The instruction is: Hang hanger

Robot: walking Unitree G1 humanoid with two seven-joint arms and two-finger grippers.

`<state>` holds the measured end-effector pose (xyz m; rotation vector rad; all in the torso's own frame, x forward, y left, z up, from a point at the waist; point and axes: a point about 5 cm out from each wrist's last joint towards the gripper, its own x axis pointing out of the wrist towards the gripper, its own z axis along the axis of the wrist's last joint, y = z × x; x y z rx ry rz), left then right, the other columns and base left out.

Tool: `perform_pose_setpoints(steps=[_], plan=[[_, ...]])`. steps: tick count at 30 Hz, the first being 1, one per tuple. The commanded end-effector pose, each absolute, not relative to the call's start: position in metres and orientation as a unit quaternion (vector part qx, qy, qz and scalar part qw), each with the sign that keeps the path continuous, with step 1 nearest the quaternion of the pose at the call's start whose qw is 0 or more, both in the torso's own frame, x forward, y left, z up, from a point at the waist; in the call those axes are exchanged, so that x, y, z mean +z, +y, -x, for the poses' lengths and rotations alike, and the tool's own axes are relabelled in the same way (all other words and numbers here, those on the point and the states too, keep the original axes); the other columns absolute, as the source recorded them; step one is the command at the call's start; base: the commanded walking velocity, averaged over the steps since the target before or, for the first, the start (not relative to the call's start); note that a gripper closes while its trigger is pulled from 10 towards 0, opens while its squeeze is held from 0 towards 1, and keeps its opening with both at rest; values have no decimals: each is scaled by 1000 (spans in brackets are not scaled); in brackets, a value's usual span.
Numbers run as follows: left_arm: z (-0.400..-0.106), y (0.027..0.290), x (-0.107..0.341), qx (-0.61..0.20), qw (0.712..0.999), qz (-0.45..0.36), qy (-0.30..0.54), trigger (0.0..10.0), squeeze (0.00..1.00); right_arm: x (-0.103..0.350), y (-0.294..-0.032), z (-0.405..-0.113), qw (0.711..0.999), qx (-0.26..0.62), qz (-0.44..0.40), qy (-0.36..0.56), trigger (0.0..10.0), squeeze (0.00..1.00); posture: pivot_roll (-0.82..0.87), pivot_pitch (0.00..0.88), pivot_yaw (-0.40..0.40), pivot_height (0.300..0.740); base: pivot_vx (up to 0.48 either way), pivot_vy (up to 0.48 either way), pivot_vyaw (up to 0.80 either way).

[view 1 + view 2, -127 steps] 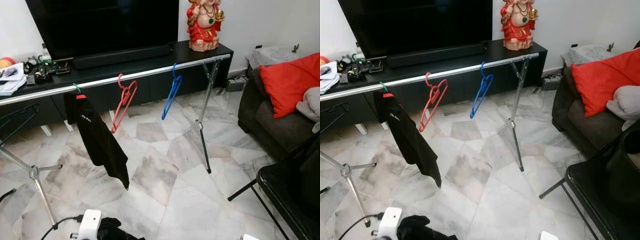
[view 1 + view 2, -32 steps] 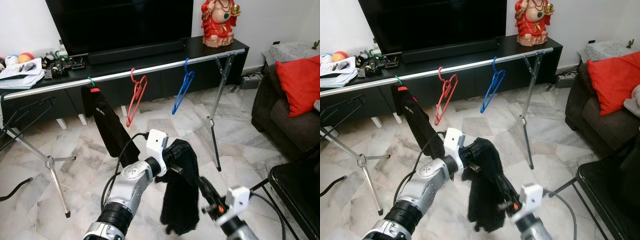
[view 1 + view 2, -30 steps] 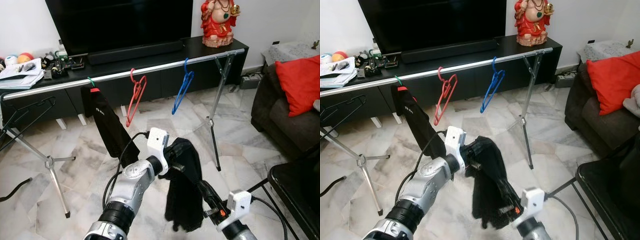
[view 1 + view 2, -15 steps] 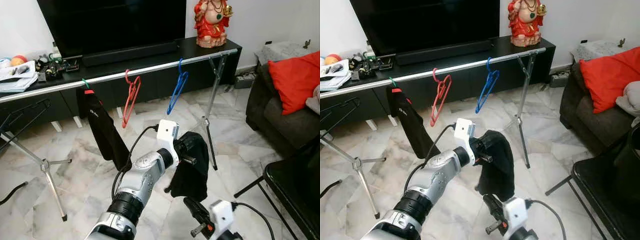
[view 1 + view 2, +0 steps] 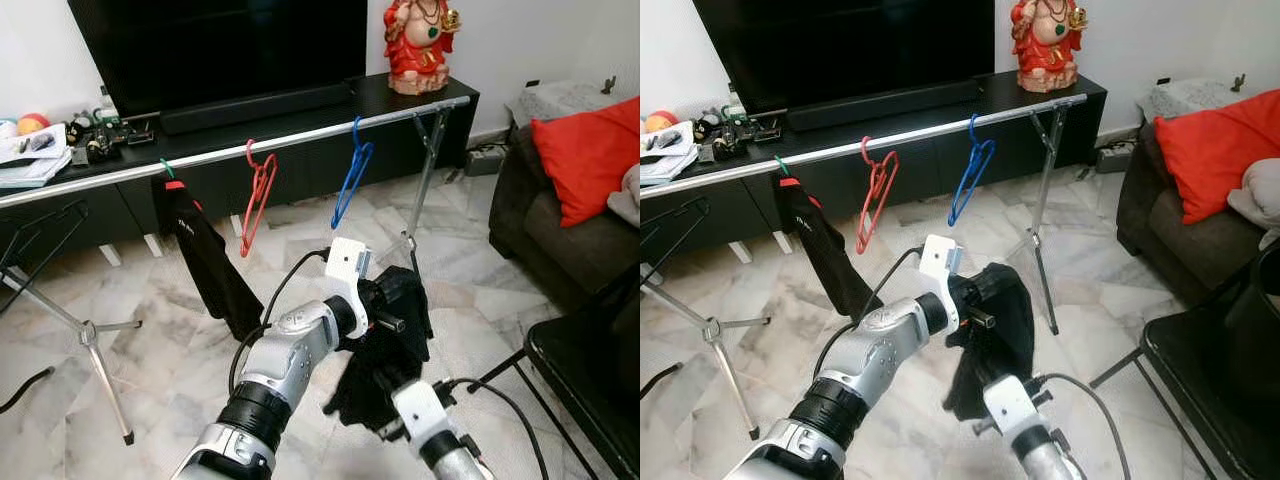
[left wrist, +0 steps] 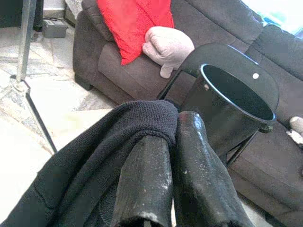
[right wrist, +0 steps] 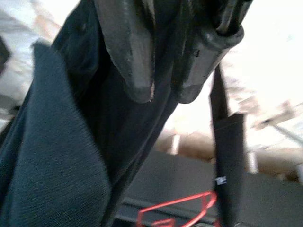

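- The robot's left pincer (image 5: 392, 322) is clamped on a black garment (image 5: 400, 345), presumably draped on the hanger to be hung, though the hanger itself is hidden under the cloth; the left wrist view shows both fingers (image 6: 147, 179) pressed together over the knit fabric.
- The right pincer (image 5: 980, 395) sits just below and nearer, touching the same garment's lower part; the right wrist view shows its fingers (image 7: 128, 52) close together against the dark cloth, but whether they pinch it cannot be told.
- The silver rail (image 5: 300, 142) lies farther off and higher than the held garment, its long axis running left to right across the room in front of the TV table (image 5: 400, 95).
- On the rail hang a black garment on a green hook (image 5: 205, 265), a red hanger (image 5: 258, 195) and a blue hanger (image 5: 350, 175).
- The open stretch right of the blue hanger looks the likeliest spot, so the left arm, the one carrying the load, would need to reach up and away.
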<state>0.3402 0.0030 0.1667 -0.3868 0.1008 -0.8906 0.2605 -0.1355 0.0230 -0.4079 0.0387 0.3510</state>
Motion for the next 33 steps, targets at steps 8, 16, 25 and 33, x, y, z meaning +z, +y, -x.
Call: perform_pose_setpoints(steps=[8, 16, 25, 33], plan=[[-323, -28, 177, -487, 846, 213, 43, 10000, 0, 36, -154, -266, 965, 18, 256, -45, 10000, 1000, -96, 53, 171, 740, 0, 0, 0], [-324, -28, 176, -482, 848, 216, 48, 10000, 0, 31, -154, -246, 968, -3, 245, -50, 10000, 1000, -104, 60, 172, 740, 0, 0, 0], [-324, -28, 176, -484, 847, 214, 47, 10000, 0, 31, -155, -241, 968, -34, 244, -53, 10000, 1000, -104, 61, 172, 740, 0, 0, 0], [-324, -28, 177, -484, 847, 215, 45, 10000, 0, 36, -163, -240, 966, -94, 235, -59, 10000, 631, -103, 60, 172, 740, 0, 0, 0]])
